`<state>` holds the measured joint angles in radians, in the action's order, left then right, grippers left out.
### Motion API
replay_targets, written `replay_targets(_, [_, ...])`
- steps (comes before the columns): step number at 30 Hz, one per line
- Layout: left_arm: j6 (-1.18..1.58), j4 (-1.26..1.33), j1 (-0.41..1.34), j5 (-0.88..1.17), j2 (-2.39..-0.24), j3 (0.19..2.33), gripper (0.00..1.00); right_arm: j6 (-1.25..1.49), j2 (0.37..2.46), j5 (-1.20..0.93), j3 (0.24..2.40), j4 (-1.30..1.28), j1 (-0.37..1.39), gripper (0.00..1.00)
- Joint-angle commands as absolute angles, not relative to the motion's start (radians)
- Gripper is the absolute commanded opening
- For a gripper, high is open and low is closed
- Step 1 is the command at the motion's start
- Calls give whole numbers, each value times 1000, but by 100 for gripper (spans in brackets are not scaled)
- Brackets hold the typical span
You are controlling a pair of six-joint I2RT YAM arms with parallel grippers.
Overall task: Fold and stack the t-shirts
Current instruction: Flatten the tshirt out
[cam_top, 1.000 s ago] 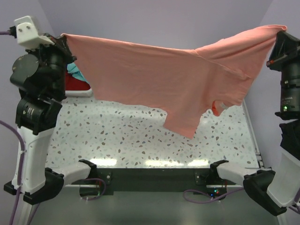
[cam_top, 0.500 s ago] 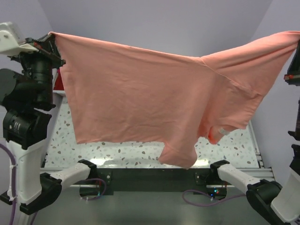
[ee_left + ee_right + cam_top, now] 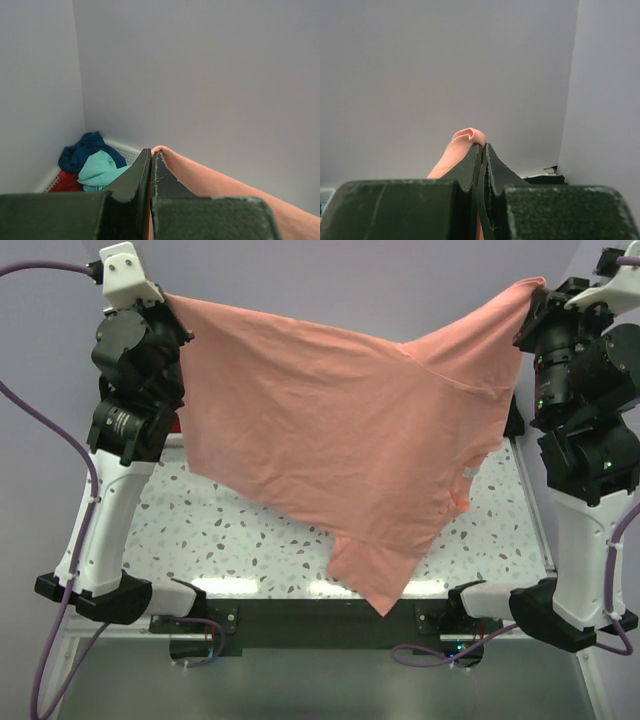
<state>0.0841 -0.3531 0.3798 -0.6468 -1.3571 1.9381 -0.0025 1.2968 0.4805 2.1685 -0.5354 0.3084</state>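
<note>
A: Where's the salmon-pink t-shirt (image 3: 340,440)?
B: Up in the air, stretched betw. both arms above the counter (image 3: 230,530). Its lowest flap hangs near the front edge.
A: Grips?
B: Both the left gripper (image 3: 151,155) and the right gripper (image 3: 483,147) are pinching a top corner, jaws pressed together.
A: Others?
B: The navy shirt (image 3: 85,150), teal shirt (image 3: 100,172) and red shirt (image 3: 65,182) are heaped far left, prob. in the white bin (image 3: 127,148).

Four t-shirts (image 3: 330,440) (pink (image 3: 300,390), navy (image 3: 82,150), teal (image 3: 100,170), red (image 3: 65,184)), one bin (image 3: 125,148), two end effectors (image 3: 151,159) (image 3: 484,150)
</note>
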Motion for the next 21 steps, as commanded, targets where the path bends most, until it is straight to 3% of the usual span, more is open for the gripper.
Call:
replay_targets(1, [46,-233,371,-690,-1341,2016,0,-48,1250,523,2221,-446,308,0])
replay_targets(21, [104,-422,373,-578,-1098,1927,0,-89,1008,463,2144,-529,307,0])
